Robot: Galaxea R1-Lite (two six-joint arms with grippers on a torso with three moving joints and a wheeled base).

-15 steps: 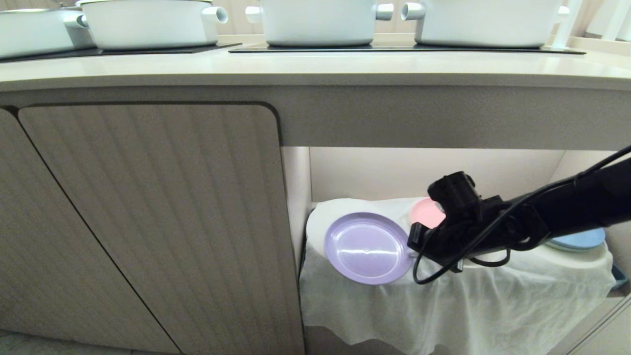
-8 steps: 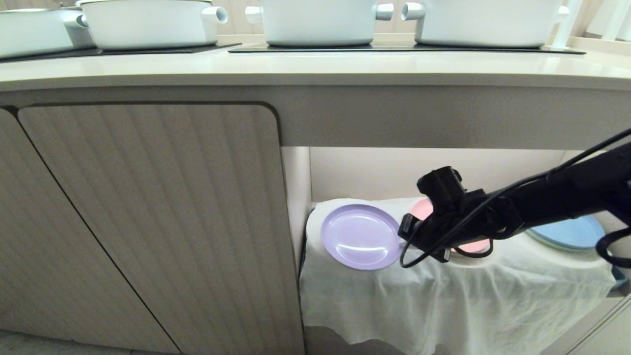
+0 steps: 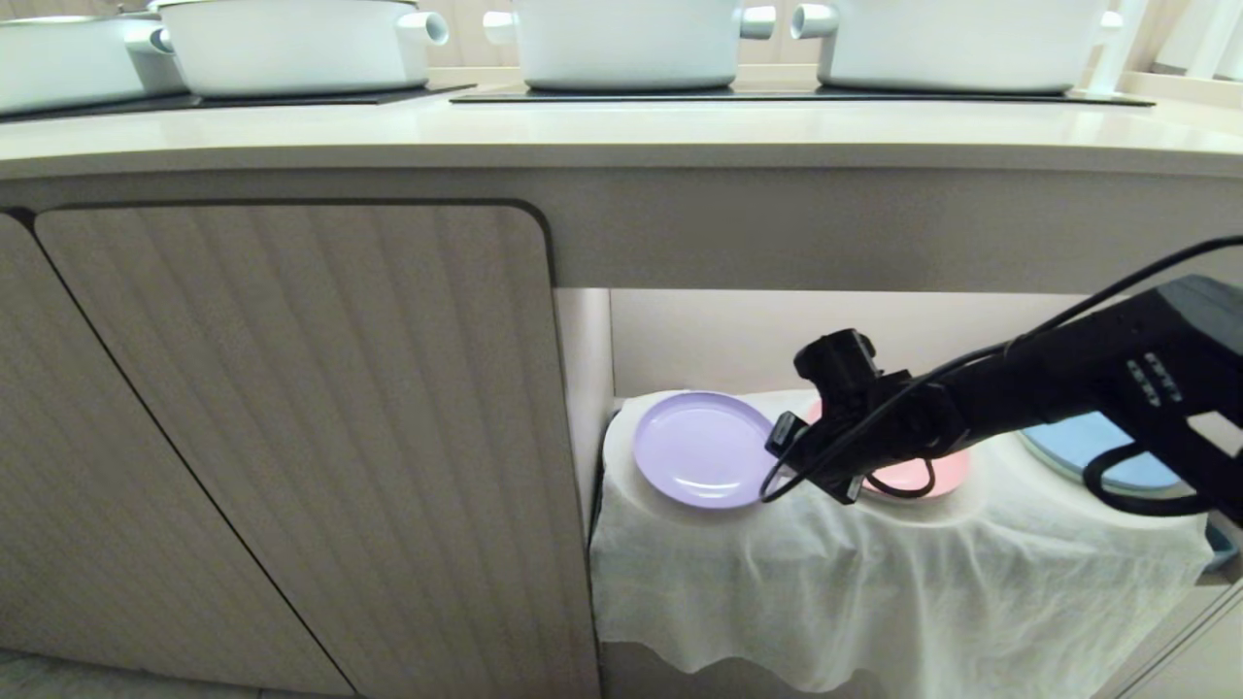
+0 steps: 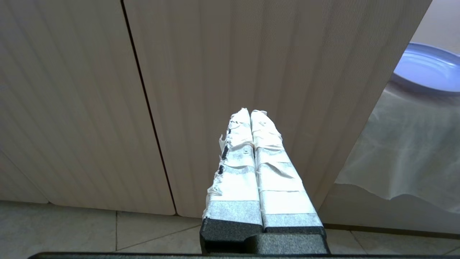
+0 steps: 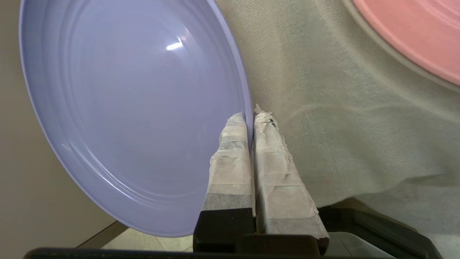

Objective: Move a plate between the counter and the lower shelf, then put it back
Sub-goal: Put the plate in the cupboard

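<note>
Lilac plate (image 3: pixel 702 449), white cloth (image 3: pixel 874 582)

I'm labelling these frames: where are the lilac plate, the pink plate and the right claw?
Round lilac plastic plate (image 3: pixel 701 449), head view, its shallow centre.
Round pink plate (image 5: pixel 417 36), right wrist view, its inner face.
Right claw (image 5: pixel 250 117), right wrist view, between the taped tips pinching the lilac rim.

Right arm comes in from the right side, stretched out low and nearly level, cable looping under the wrist. Right claw (image 5: pixel 250 118) has its taped fingers (image 5: pixel 230 158) pinched tight on the plate (image 3: pixel 701 449) rim. Left claw (image 4: pixel 250 114) just hangs parked, taped fingers pressed together, gripping nothing.
</note>
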